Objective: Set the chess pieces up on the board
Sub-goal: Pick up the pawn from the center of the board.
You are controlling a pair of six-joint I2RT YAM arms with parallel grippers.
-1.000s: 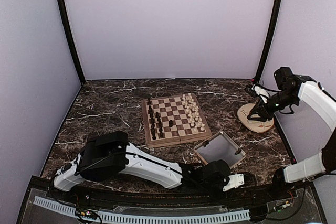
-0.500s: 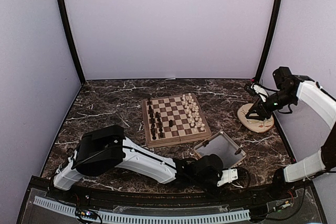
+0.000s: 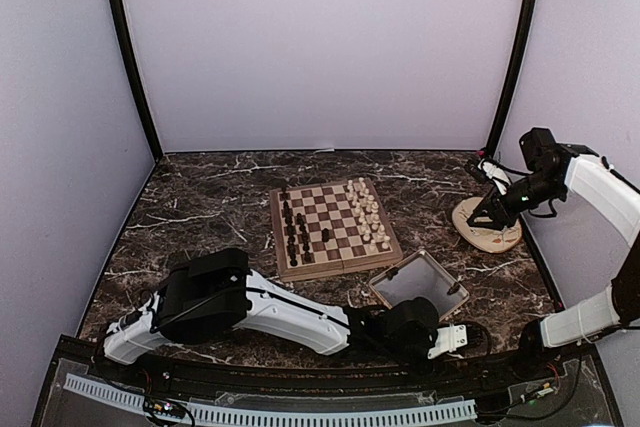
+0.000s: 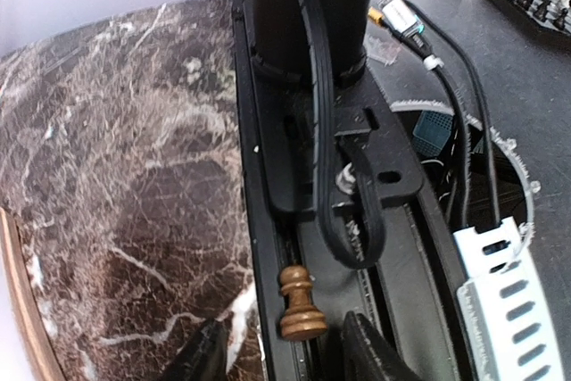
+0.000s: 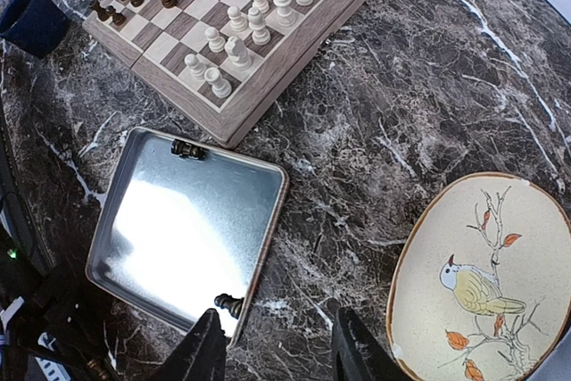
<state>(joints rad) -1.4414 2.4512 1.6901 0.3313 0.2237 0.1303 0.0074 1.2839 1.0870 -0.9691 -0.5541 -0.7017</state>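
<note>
**Dark pawn off the board, on the front rail between parted left jaws**

We see the left arm (image 3: 280, 312) laid low along the near edge of the desk (image 3: 200, 207), its wrist out to the right, just in front of the tray (image 3: 415, 287). In the left wrist view a dark pawn (image 4: 297, 302) stands upright on the black rail (image 4: 268, 158) at the desk edge. The left jaws stand partly apart, with one finger (image 4: 203, 359) over the marble and the other (image 4: 375, 352) over the rail. The pawn sits just ahead of the tips, in line with the gap, and we see it touching neither, so it is not gripped.

The right arm (image 3: 600, 182) is raised at the right side. Its right jaws are partly open with nothing between them, hovering by the plate (image 5: 482, 220). The right wrist view looks down on bare marble between tray and plate.

The board (image 3: 345, 265) sits mid desk, well apart from the pawn. The dark pieces (image 3: 292, 227) stand in two files on its left side and the cream pieces (image 3: 370, 217) in two files on its right. We note one dark piece (image 3: 325, 235) standing out of line toward the centre. The tray lies just beside the board's near right corner
</note>
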